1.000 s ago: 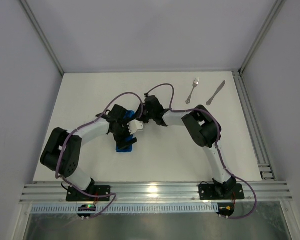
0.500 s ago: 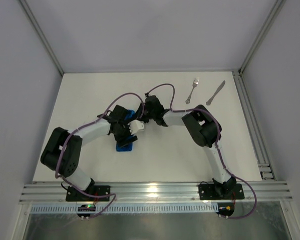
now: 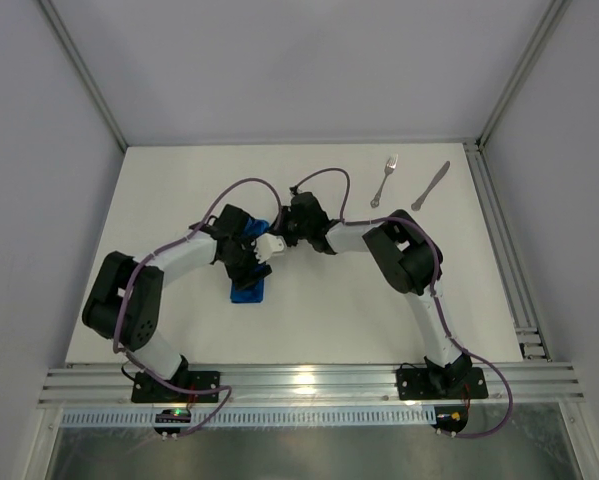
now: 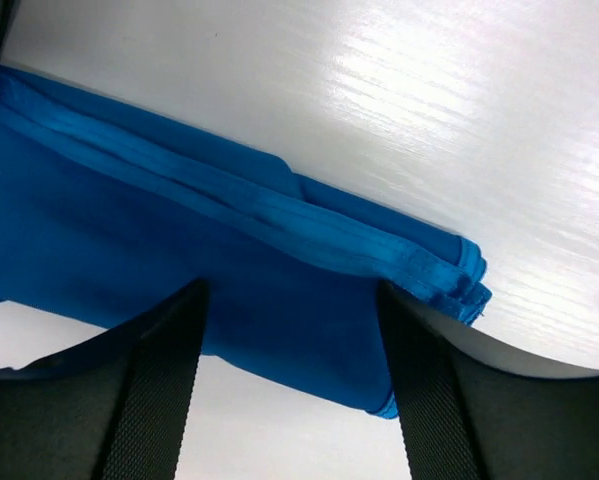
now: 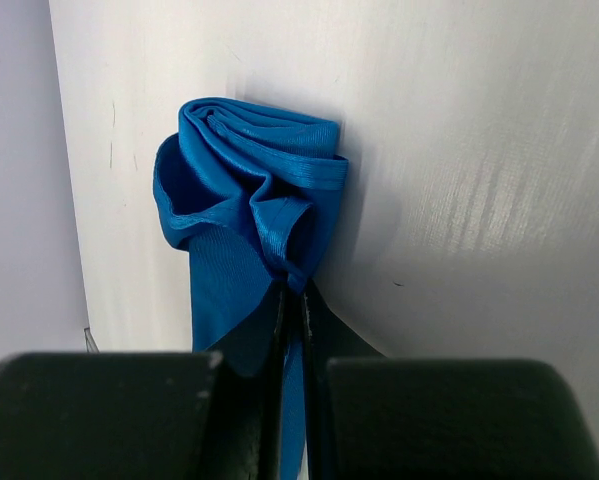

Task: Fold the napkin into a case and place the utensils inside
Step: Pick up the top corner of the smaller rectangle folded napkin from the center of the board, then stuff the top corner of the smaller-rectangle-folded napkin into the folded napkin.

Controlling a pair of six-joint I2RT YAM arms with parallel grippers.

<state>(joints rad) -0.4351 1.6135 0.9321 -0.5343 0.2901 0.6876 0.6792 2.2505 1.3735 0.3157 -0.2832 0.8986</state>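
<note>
Napkin (image 3: 247, 290) is folded into a narrow blue strip, a bit left of centre on the tabletop (image 3: 329, 300). My right hand (image 5: 292, 305) is clamped shut on a bunched fold at its far end. My left hand (image 4: 289, 300) straddles the strip with its jaws apart. Fork (image 3: 384, 180) and knife (image 3: 431, 186) lie well off at 2 o'clock.

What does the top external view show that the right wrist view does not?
Only the top external view shows the fork and knife, lying apart from each other at the table's far right, well away from the cloth. Only the right wrist view shows the right tool shut on a fold of the napkin, whose far end is bunched in layers. Both show the blue napkin on the white table.
</note>
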